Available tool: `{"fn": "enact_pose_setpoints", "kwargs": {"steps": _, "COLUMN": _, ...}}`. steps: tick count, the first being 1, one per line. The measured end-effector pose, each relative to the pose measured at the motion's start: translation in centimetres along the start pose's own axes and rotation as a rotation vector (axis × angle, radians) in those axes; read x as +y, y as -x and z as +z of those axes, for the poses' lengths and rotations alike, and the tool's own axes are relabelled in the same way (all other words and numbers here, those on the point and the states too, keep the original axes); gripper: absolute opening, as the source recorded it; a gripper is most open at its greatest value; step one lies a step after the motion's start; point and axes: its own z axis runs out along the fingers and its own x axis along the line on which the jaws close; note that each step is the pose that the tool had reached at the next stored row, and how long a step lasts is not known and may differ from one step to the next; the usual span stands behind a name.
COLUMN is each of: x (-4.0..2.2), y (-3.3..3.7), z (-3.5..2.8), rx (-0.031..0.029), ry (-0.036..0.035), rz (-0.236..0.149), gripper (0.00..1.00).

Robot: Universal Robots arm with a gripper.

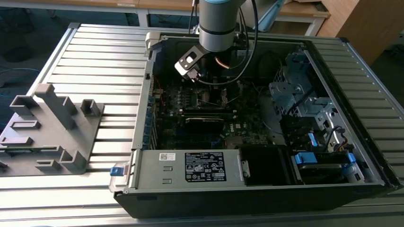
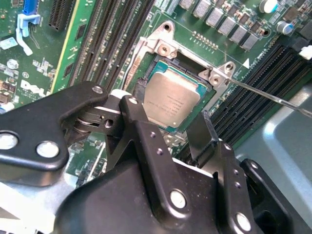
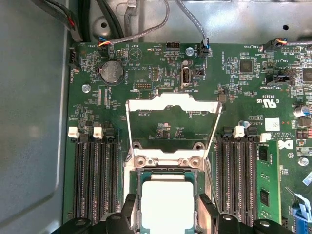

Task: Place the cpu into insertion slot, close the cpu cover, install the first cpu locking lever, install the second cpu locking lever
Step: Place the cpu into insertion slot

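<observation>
While the gripper [image 2: 174, 105] is part open around the cpu [image 3: 166, 202], the chip is already lying flat in the insertion slot [image 3: 168, 172]. The cpu cover [image 3: 170, 101] is standing open near it and a locking lever [image 2: 273, 97] is sticking out loose, so closing and locking are waiting

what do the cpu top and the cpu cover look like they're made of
Top of the cpu: dull grey metal by the look, matte with soft glare; its rim looks like green circuit-board laminate. Frame of the cpu cover: thin stamped metal, bright silver, catching light, probably steel.
</observation>
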Motion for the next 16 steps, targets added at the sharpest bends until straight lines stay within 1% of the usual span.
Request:
{"fn": "enact_pose_setpoints", "kwargs": {"steps": 2, "x": 0.00, "y": 0.00, "z": 0.00, "rx": 0.0000, "ry": 0.0000, "rz": 0.000, "gripper": 0.61}}
{"fn": "enact_pose_setpoints", "kwargs": {"steps": 3, "x": 0.00, "y": 0.00, "z": 0.00, "rx": 0.0000, "ry": 0.0000, "rz": 0.000, "gripper": 0.59}}
{"fn": "enact_pose_setpoints", "kwargs": {"steps": 4, "x": 0.00, "y": 0.00, "z": 0.00, "rx": 0.0000, "ry": 0.0000, "rz": 0.000, "gripper": 0.53}}
{"fn": "enact_pose_setpoints", "kwargs": {"steps": 5, "x": 0.00, "y": 0.00, "z": -0.01, "rx": -0.0001, "ry": 0.0000, "rz": 0.000, "gripper": 0.53}}
{"fn": "enact_pose_setpoints", "kwargs": {"steps": 7, "x": 0.00, "y": 0.00, "z": -0.01, "rx": -0.0001, "ry": 0.0000, "rz": 0.000, "gripper": 0.41}}
{"fn": "enact_pose_setpoints", "kwargs": {"steps": 8, "x": 0.00, "y": 0.00, "z": -0.01, "rx": 0.0000, "ry": 0.0000, "rz": 0.000, "gripper": 0.41}}
{"fn": "enact_pose_setpoints", "kwargs": {"steps": 10, "x": 0.00, "y": 0.00, "z": -0.01, "rx": -0.0001, "ry": 0.0000, "rz": 0.000, "gripper": 0.29}}
{"fn": "enact_pose_setpoints", "kwargs": {"steps": 11, "x": 0.00, "y": 0.00, "z": -0.01, "rx": 0.0000, "ry": 0.0000, "rz": 0.000, "gripper": 0.29}}
{"fn": "enact_pose_setpoints", "kwargs": {"steps": 13, "x": 0.00, "y": 0.00, "z": -0.01, "rx": 0.0000, "ry": 0.0000, "rz": 0.000, "gripper": 0.17}}
{"fn": "enact_pose_setpoints", "kwargs": {"steps": 14, "x": 0.00, "y": 0.00, "z": -0.01, "rx": 0.0000, "ry": 0.0000, "rz": 0.000, "gripper": 0.17}}
{"fn": "enact_pose_setpoints", "kwargs": {"steps": 15, "x": 0.00, "y": 0.00, "z": -0.02, "rx": -0.0001, "ry": 0.0000, "rz": 0.000, "gripper": 0.12}}
{"fn": "enact_pose_setpoints", "kwargs": {"steps": 16, "x": 0.00, "y": 0.00, "z": -0.01, "rx": 0.0000, "ry": 0.0000, "rz": 0.000, "gripper": 0.11}}
